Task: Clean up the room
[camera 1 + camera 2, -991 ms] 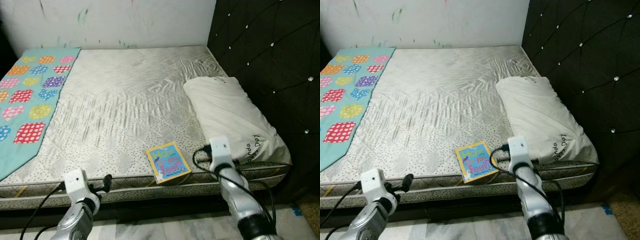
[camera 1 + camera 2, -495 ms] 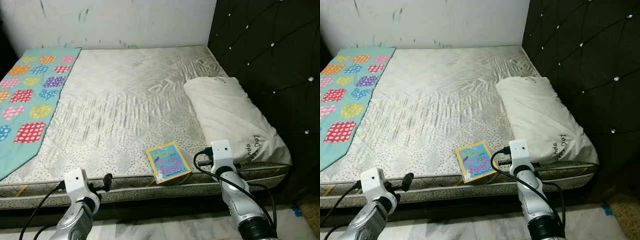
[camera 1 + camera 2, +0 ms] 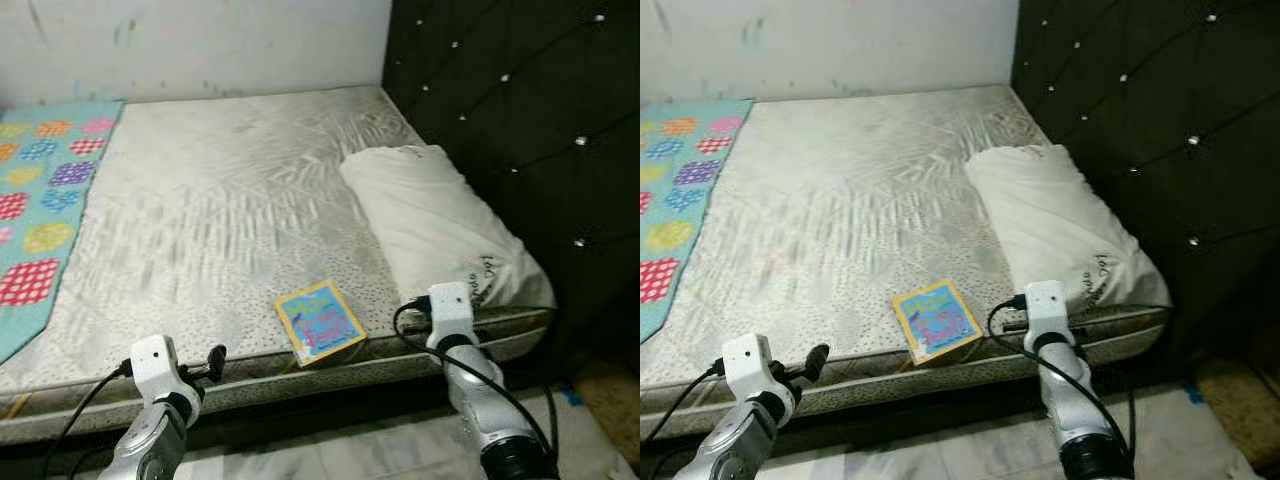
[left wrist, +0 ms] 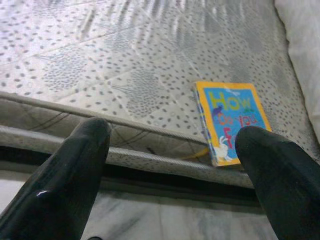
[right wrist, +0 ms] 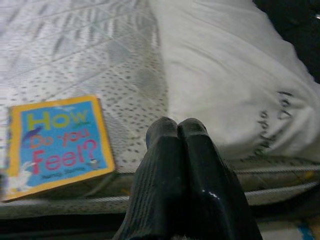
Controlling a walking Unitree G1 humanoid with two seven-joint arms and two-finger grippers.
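Bare mattress (image 3: 220, 210) filled most of the room, pushed up against a dark tufted headboard (image 3: 500, 110) on the right; over on the far left lay a teal blanket (image 3: 40, 200) with coloured patches; left gripper (image 4: 175, 165) hung low at the mattress's front edge, fingers spread wide with nothing between them; a little yellow-bordered book (image 3: 318, 323), "How Do You Feel?", sat right at that front edge, one corner poking over; right gripper (image 5: 182, 132) was just beside it, fingers pressed together and empty, near the white pillow (image 3: 430, 225) lying along the headboard.
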